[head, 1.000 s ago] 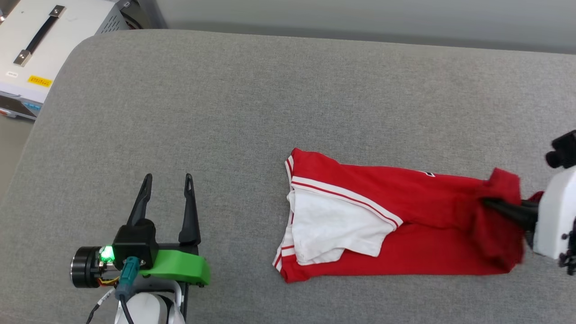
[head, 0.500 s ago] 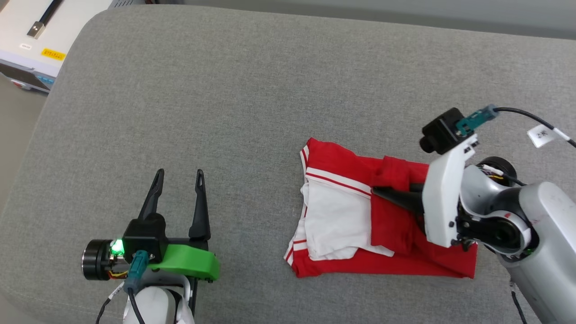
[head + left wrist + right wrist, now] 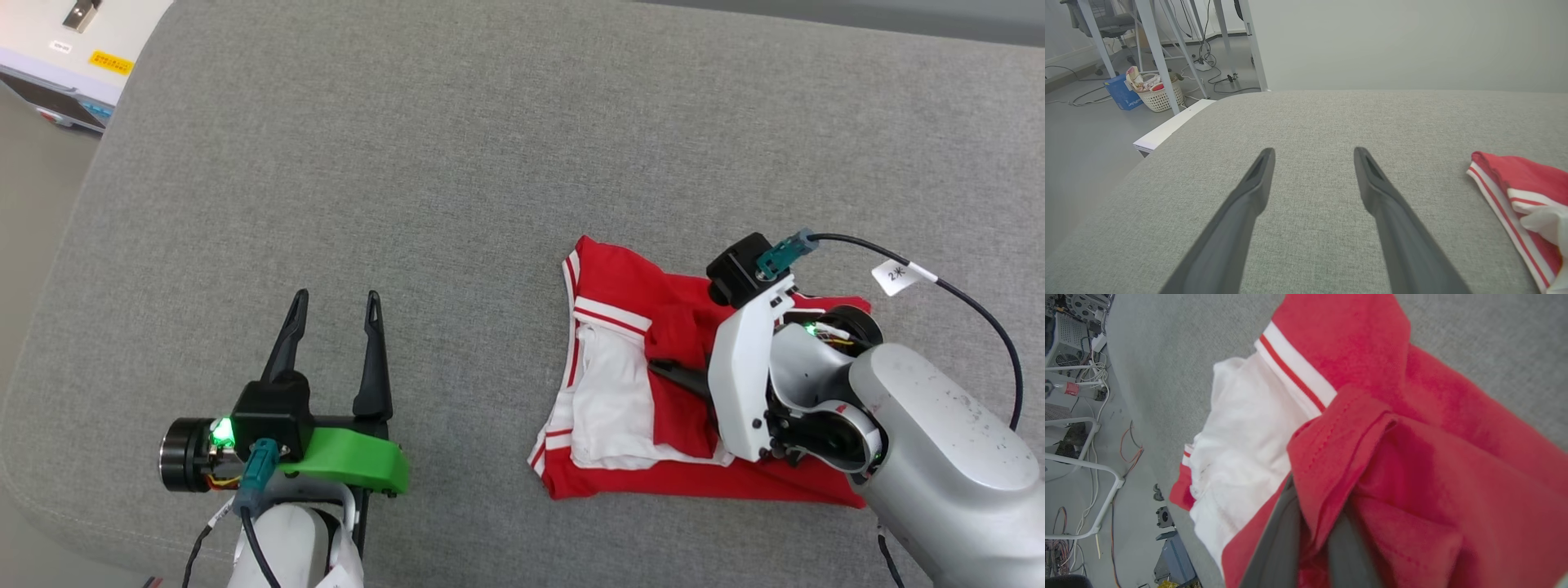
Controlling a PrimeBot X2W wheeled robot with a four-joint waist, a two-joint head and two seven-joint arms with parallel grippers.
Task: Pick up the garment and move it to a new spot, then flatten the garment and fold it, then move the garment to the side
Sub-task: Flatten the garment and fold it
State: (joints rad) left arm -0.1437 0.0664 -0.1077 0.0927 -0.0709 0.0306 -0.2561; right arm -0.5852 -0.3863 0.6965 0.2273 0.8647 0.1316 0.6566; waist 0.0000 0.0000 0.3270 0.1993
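Grips a bunched red hem (image 3: pixel 1327 441) of the garment (image 3: pixel 629 282) in the right gripper (image 3: pixel 663 371), with fingers (image 3: pixel 1274 547) pressed together on the cloth. Holds the left gripper (image 3: pixel 337 306) spread wide and empty, well apart from the shirt, low above the grey cushion (image 3: pixel 457 163). Rest of the shirt lying under and ahead of the right fingers, white sleeve (image 3: pixel 1241 449) just beyond the fingertips.

Risk of slipping: only a narrow pinch of doubled cloth between smooth tapering fingers, so may slide out under a pull. Risk of a crooked fold too: held at one point only, so likely to sag and twist on both sides of the grip. May also drag the lower layer, because of rough upholstery catching soft knit, and crease the sleeve beneath.

Soft, matte, limp jersey knit; hem with a neat stitched line, rolled into a ridge over the fingers. Thinner wrinkled white sleeve with faint dark specks, edged by flat striped trim (image 3: pixel 1298 379). Coarse grey weave on a padded cushion with rounded corners.
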